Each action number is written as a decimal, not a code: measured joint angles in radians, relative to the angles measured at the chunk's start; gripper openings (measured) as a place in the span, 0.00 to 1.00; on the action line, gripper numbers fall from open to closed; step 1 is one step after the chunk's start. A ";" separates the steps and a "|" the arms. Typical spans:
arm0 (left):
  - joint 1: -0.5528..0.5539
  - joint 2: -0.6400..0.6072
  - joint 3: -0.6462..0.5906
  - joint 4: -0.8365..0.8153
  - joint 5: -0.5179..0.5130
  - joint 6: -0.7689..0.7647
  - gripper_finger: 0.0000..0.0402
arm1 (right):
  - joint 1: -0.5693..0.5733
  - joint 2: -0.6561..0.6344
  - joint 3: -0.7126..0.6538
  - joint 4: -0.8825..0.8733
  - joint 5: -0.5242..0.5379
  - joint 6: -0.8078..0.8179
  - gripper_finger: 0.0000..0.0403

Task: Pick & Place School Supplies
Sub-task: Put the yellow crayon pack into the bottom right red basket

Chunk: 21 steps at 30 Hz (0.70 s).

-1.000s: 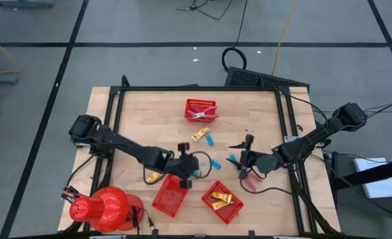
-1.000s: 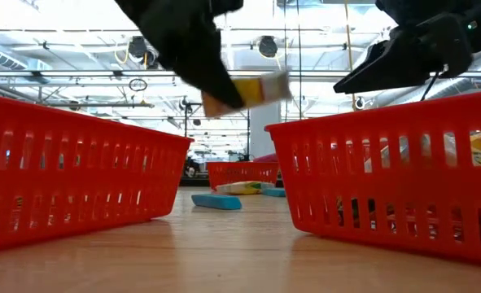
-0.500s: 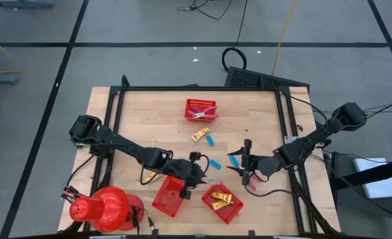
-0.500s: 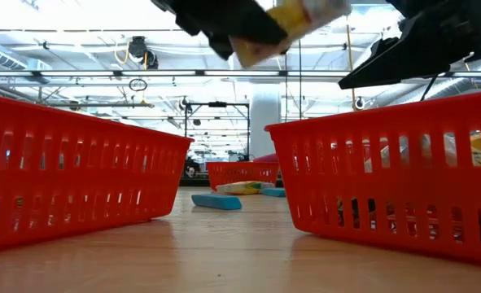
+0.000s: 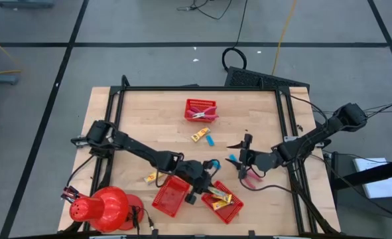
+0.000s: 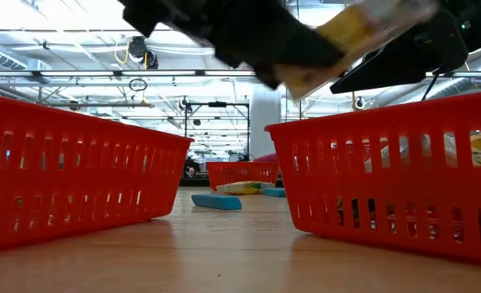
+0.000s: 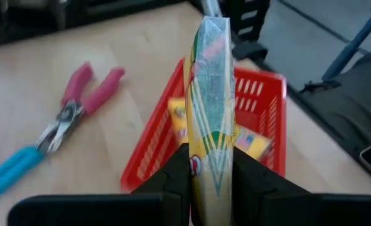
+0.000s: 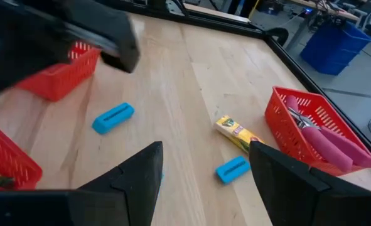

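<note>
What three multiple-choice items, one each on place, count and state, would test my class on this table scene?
1. Where is the left end effector?
A. over the basket of yellow boxes
B. over the far basket
C. off the table

2. How many red baskets are on the table?
A. two
B. three
C. five

3. The right end effector is:
A. shut on a blue block
B. open and empty
C. shut on pliers

Answers: 1 A, it holds a yellow box above that basket. 2 B, the high view shows the far basket, the empty basket and the filled one. 3 B, its fingers stand apart with nothing between.
</note>
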 joint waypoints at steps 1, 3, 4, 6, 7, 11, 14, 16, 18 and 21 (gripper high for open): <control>-0.001 0.012 0.016 0.003 0.018 0.006 0.17 | -0.003 0.000 0.000 0.001 0.000 -0.003 0.56; -0.003 0.038 0.048 -0.005 0.050 0.018 0.17 | -0.009 0.000 0.000 0.006 0.000 -0.004 0.56; -0.004 0.050 0.062 -0.005 0.068 0.022 0.17 | -0.009 0.000 0.000 0.007 0.000 -0.004 0.56; -0.004 0.074 0.088 -0.006 0.109 0.027 0.17 | -0.010 0.000 0.000 0.006 0.000 -0.004 0.56; -0.006 0.086 0.100 -0.005 0.123 0.027 0.17 | -0.009 0.000 0.000 0.006 -0.001 -0.004 0.56; -0.005 0.139 0.146 -0.004 0.138 0.030 0.17 | -0.009 0.000 0.000 0.005 -0.001 -0.004 0.56; -0.001 0.169 0.159 -0.014 0.145 0.021 0.17 | -0.009 0.000 0.000 0.005 -0.001 -0.004 0.56; 0.006 0.180 0.163 -0.008 0.154 0.003 0.17 | -0.009 0.000 0.000 0.005 -0.001 -0.004 0.56; 0.013 0.181 0.163 -0.022 0.154 -0.020 0.17 | -0.009 0.000 0.000 0.009 -0.001 -0.004 0.56; 0.023 0.181 0.163 -0.037 0.155 -0.040 0.20 | -0.009 0.000 0.000 0.007 -0.001 -0.004 0.56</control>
